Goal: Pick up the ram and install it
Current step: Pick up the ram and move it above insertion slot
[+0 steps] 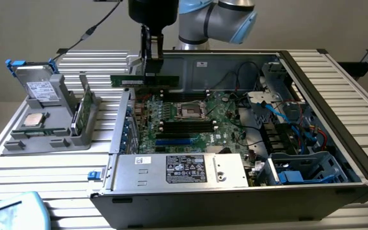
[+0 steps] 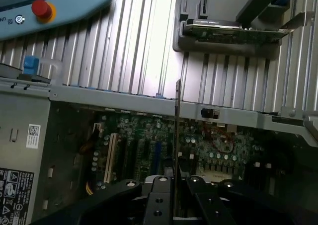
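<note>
Step in hand: carry. Pick-up is done, install is not.

- Gripper (image 1: 151, 72) hangs over the far edge of the open computer case (image 1: 235, 206). The fingers (image 1: 145, 52) are clamped on the ram (image 1: 130, 80).
- In the exterior view the ram is held clear of everything, long axis level, broad face toward the camera. It is above the motherboard (image 1: 171, 115) and touches nothing below.
- In the wrist view the ram (image 2: 178, 125) shows edge-on, a thin line running out from between the fingers (image 2: 159, 190) across the motherboard (image 2: 149, 135). It looks straight in the grip, with no visible skew.
- On the worktop (image 1: 43, 167), at the exterior view's left, the grey holder (image 1: 50, 139) carries the boxy drive (image 1: 40, 90) and the square processor chip (image 1: 34, 120).

Judgement on the install:
- The long black slots (image 1: 185, 126) just beside the processor socket (image 1: 190, 111) look like the memory slots. They run roughly parallel to the stick as it is held.
- Seating calls for the bottom edge directly over one slot, parallel to it, then a straight descent with even pressure along the length.
- I cannot tell whether the slot latches are open, nor which way the notch faces.
- Risk: loose cables (image 1: 245, 84) lie near the slots.
</note>
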Tool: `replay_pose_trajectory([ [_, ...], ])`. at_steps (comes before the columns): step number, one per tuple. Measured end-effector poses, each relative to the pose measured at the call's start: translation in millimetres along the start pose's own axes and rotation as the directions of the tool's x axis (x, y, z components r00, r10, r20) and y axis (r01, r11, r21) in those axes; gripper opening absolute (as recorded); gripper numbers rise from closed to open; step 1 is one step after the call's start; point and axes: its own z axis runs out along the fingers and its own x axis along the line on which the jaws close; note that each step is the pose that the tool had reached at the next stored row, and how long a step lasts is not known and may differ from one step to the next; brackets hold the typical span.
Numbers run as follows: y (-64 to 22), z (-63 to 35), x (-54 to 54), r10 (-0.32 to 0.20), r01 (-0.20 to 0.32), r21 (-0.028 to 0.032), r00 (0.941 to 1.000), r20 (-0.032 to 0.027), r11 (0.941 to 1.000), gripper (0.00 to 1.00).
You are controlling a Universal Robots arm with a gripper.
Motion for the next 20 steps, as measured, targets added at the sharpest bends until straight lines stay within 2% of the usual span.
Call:
replay_pose_trajectory([
  [14,-63.3,-8.1,8.2,-0.006,0.006,-0.0024,1.0,-0.0004,1.0,0.15],
  [17,-77.0,-7.8,7.1,-0.006,0.006,-0.0024,1.0,-0.0005,1.0,0.15],
  [20,-86.0,-4.0,4.1,-0.006,0.006,-0.0023,1.0,-0.0003,1.0,0.15],
])
